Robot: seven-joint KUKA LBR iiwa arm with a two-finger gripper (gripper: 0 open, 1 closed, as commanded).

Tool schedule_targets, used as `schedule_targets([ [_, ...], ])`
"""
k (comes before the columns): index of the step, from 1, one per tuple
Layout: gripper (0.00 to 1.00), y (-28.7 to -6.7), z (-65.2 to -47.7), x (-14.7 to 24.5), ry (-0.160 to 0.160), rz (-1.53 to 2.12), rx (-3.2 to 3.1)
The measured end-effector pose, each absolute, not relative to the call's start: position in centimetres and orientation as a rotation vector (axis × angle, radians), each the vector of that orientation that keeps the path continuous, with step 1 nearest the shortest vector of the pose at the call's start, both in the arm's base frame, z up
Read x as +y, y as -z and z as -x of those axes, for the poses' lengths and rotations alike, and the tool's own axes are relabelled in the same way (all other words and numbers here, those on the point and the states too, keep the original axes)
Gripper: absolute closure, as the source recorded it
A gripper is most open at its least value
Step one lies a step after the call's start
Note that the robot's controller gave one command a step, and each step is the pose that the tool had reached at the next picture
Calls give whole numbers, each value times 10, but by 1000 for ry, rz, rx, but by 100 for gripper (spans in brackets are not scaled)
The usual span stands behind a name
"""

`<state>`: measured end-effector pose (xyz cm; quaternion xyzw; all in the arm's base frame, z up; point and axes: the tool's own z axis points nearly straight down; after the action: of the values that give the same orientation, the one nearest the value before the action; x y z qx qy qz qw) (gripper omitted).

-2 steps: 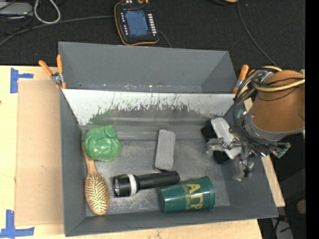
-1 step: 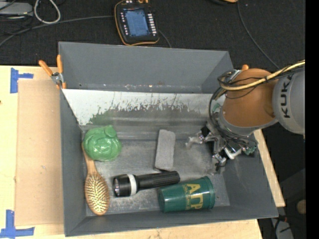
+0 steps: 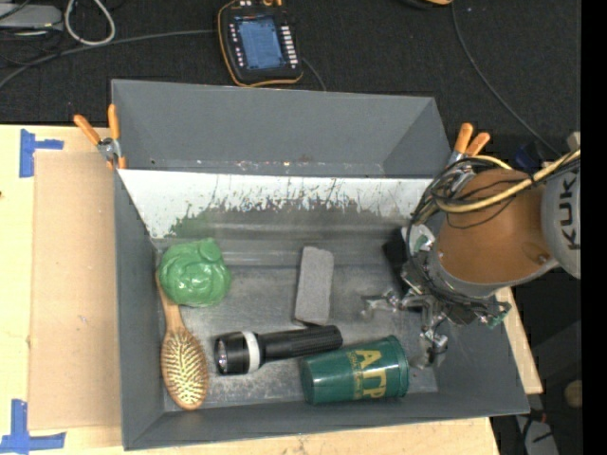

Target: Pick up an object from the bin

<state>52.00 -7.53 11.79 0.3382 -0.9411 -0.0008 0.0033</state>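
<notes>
Closest lies the dark green can (image 3: 356, 373), on its side by the bin's (image 3: 285, 140) near wall, just left of my hand (image 3: 432, 337). Whether my hand is spread or pressed together I cannot tell. I judge the can light, stiff, smooth and apt to roll, so I would take it across its middle. Also in the bin are a black torch (image 3: 275, 346), hairbrush (image 3: 183, 363), grey block (image 3: 314, 284) and green lump (image 3: 193, 273).

The end effector (image 3: 429, 328) is positioned in the right part of the bin (image 3: 285, 150). The can (image 3: 356, 373) lies on its side just left of it, toward the front wall. The flashlight (image 3: 275, 347) lies left of the can. The block (image 3: 314, 284) lies behind the flashlight. The lump (image 3: 194, 273) and the hairbrush (image 3: 183, 363) lie farthest left, with the lump behind the hairbrush.
</notes>
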Motion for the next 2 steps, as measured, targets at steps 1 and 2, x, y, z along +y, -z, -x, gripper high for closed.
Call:
schedule_targets([
  [1, 0, -83, -558, -63, 7, -357, -3121],
  [2, 0, -71, -522, -47, 6, -912, -3004],
])
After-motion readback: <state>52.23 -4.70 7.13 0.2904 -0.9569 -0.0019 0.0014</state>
